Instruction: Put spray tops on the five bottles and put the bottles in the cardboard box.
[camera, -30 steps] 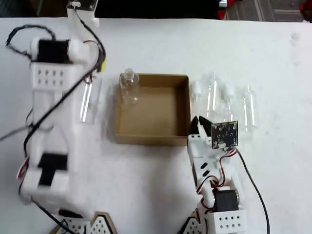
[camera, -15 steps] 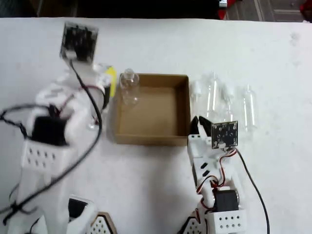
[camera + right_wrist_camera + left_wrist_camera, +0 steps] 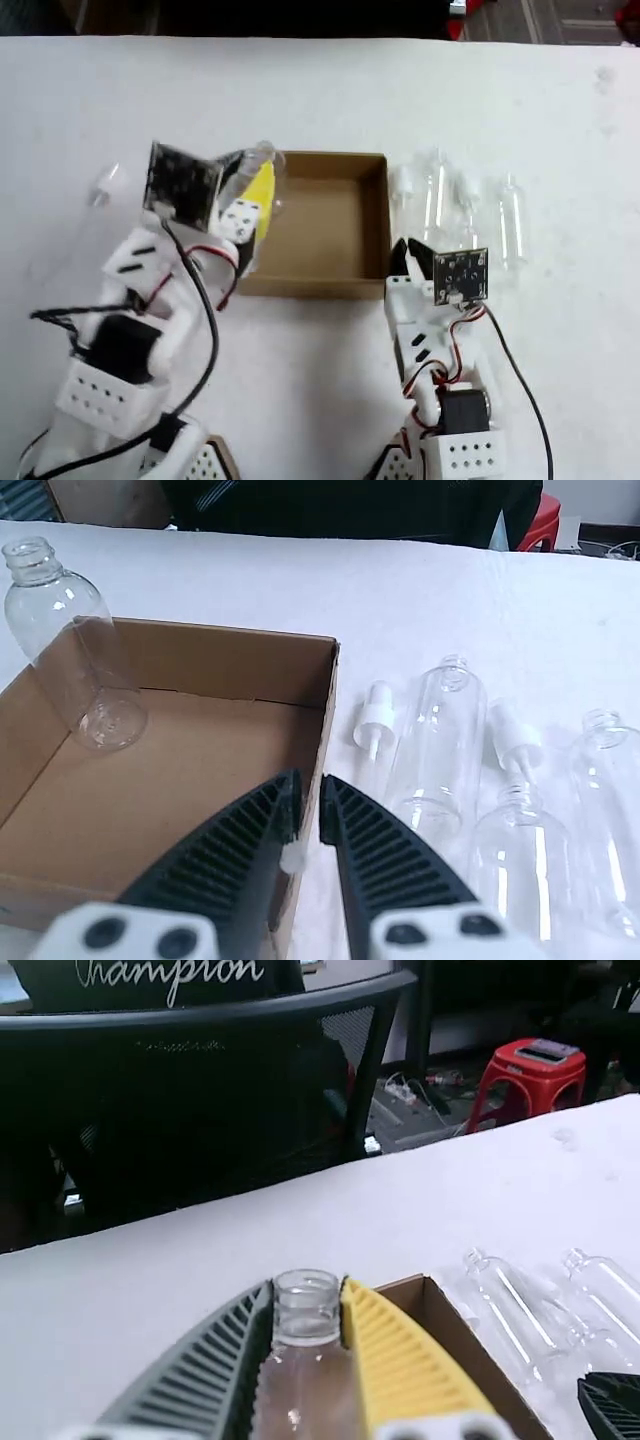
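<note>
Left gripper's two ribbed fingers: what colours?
Left gripper: one grey finger, one yellow finger, closed on the clear plastic bottle. Left wrist view shows it best.

The bottles (image 3: 445, 730) beside the cardboard box (image 3: 230, 665) look like clear, glossy plastic; the box itself is matt brown cardboard.
</note>
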